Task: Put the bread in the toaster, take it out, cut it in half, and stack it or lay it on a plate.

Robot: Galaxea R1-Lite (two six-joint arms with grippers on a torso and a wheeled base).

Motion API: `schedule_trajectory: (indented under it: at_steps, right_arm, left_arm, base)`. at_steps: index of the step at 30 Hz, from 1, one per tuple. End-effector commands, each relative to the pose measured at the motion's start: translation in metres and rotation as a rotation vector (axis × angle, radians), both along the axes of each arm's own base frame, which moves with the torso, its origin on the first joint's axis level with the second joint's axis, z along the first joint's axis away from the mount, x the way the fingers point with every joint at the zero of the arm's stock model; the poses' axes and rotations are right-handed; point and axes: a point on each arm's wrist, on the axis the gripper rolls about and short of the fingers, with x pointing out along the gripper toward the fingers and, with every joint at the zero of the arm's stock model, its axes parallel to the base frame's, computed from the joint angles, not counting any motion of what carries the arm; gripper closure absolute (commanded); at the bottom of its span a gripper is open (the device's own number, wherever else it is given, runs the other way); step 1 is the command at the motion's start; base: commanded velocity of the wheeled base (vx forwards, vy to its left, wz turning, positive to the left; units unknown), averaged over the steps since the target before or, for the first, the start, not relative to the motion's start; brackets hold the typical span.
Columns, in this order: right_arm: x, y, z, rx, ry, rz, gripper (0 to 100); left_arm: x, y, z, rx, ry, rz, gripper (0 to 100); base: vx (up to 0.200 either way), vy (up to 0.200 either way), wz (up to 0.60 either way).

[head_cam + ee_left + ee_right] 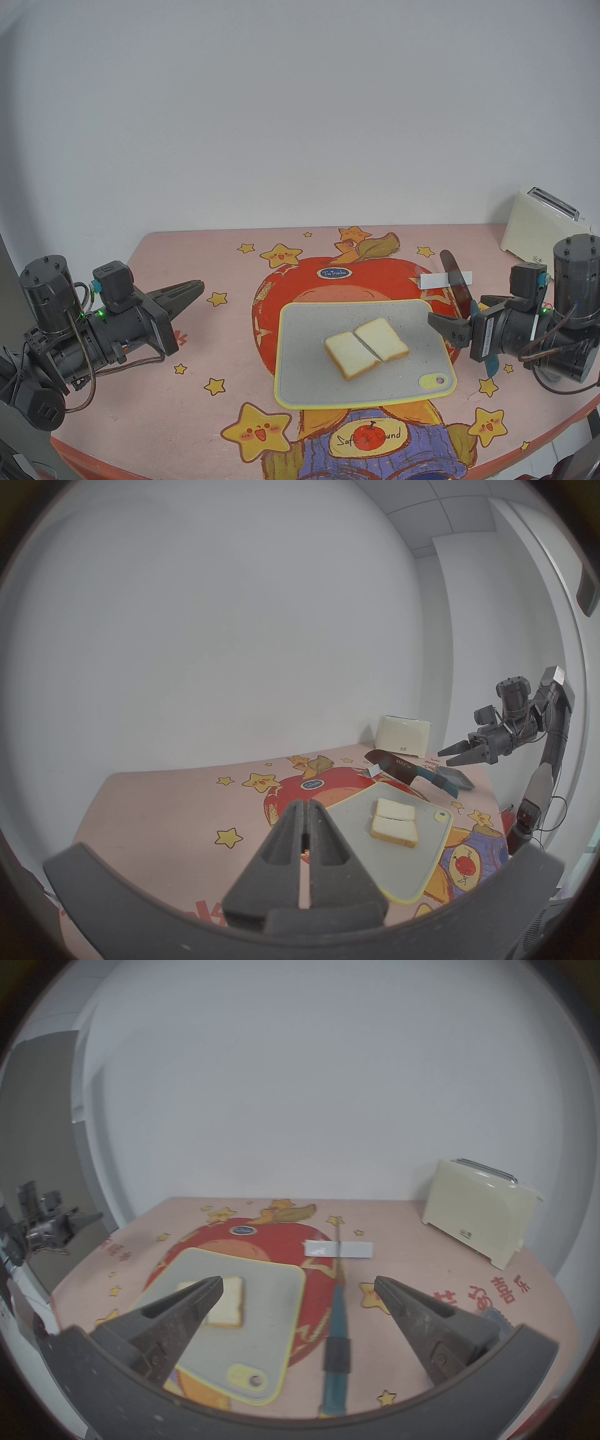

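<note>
Since the bread (350,355) is already lying in two halves right next to each other on the cutting board (300,375), I'm guessing the toasting and cutting are done and only the plating is left. The knife (455,281) is lying on the table (187,250) just beside the board's right edge, with its blade resting across a white strip (437,280) and its handle pointing back toward me, so it's sitting out of the way of the halves.

My right gripper (447,328) is hovering above that handle, jaws spread wide and gripping nothing. My left gripper (187,290) is hanging over the left side of the table, well apart from the board, with its jaws pressed together and empty. The toaster (542,228) is standing at the far right corner.

From my left wrist I'm seeing a grey squarish dish (456,779) near the knife handle. I'm thinking that's the plate, but I can't tell for sure. Whichever gripper is going in next should be taking a half gently by the crust, since soft bread squashes easily.
</note>
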Motion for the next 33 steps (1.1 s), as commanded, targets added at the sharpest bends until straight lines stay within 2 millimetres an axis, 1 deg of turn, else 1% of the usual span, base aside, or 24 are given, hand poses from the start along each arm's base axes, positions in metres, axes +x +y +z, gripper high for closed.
schedule_trajectory:
  at_steps: [1,2,5,9,12,21,27,33]
  right_arm:
    - [0.008,0.013,-0.013,-0.025,0.050,0.009,0]
    - [0.011,0.018,-0.020,-0.028,0.079,0.007,0]
    - [0.016,0.025,-0.030,-0.050,0.111,0.010,0]
    - [0.016,0.033,-0.037,-0.065,0.131,0.032,0]
    - [0.019,0.037,-0.045,-0.087,0.155,0.033,0]
    - [0.020,0.041,-0.056,-0.116,0.187,0.040,0]
    - [0.024,0.045,-0.066,-0.129,0.215,0.021,0]
    - [0.027,0.046,-0.065,-0.126,0.209,0.016,0]
  left_arm:
    - [0.001,0.000,-0.002,0.002,0.006,0.000,100]
    - [0.001,0.000,-0.002,0.002,0.008,0.000,100]
    - [0.001,0.000,-0.003,0.004,0.010,-0.001,100]
    - [0.001,0.000,-0.003,0.004,0.010,-0.001,100]
    - [0.000,-0.001,-0.003,0.004,0.012,-0.002,100]
    - [0.000,0.000,-0.003,0.004,0.012,0.000,100]
    - [-0.001,0.000,-0.004,0.006,0.018,0.000,100]
    - [-0.001,0.000,-0.004,0.006,0.018,0.000,100]
  base:
    - [0.000,0.000,0.00]
    - [0.000,0.000,0.00]
    - [0.000,0.000,0.00]
    - [0.000,0.000,0.00]
    - [0.000,0.000,0.00]
    - [0.000,0.000,0.00]
    - [0.000,0.000,0.00]
    - [0.000,0.000,0.00]
